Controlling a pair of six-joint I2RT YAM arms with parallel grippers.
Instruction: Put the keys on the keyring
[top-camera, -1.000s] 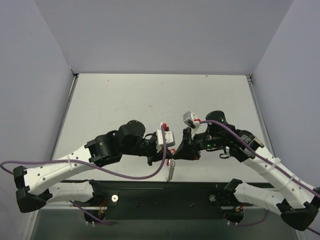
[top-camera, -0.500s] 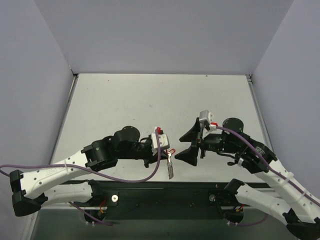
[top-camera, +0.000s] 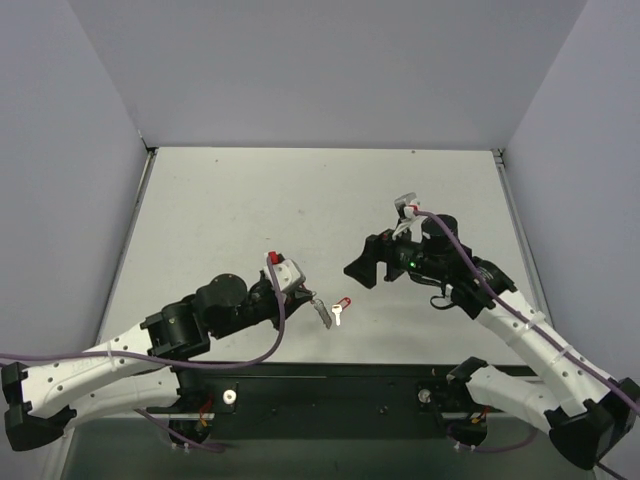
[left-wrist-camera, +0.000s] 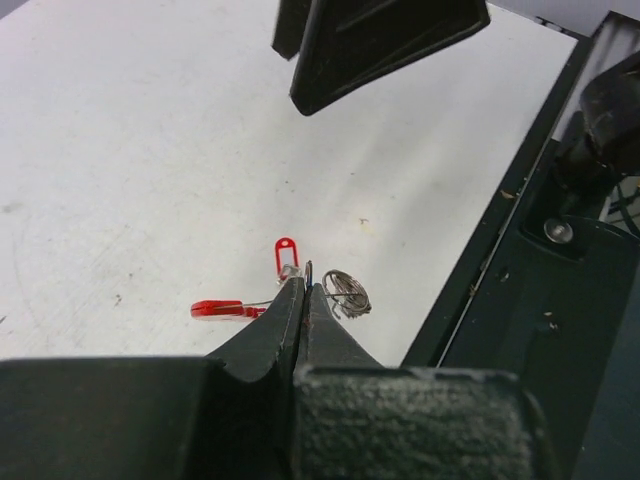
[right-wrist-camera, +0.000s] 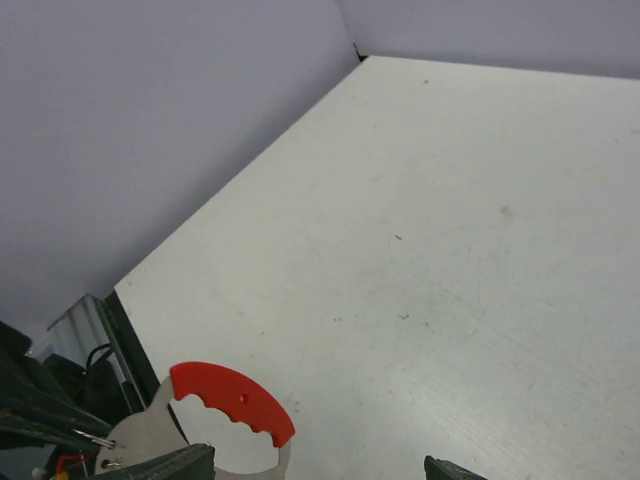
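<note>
Left gripper (left-wrist-camera: 304, 288) is clenched on the keyring (left-wrist-camera: 287, 262), well above the worktop (top-camera: 300, 200) near its front edge. Right gripper (top-camera: 362, 264) is released and empty, nearby. Hold the ring steady. Locate 1 key before approaching; one is visible beside the ring.

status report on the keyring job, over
Left tool shut on the keyring. Right tool open, empty. Key close beside the ring; threaded or not, unclear. No obstacle seen.
</note>
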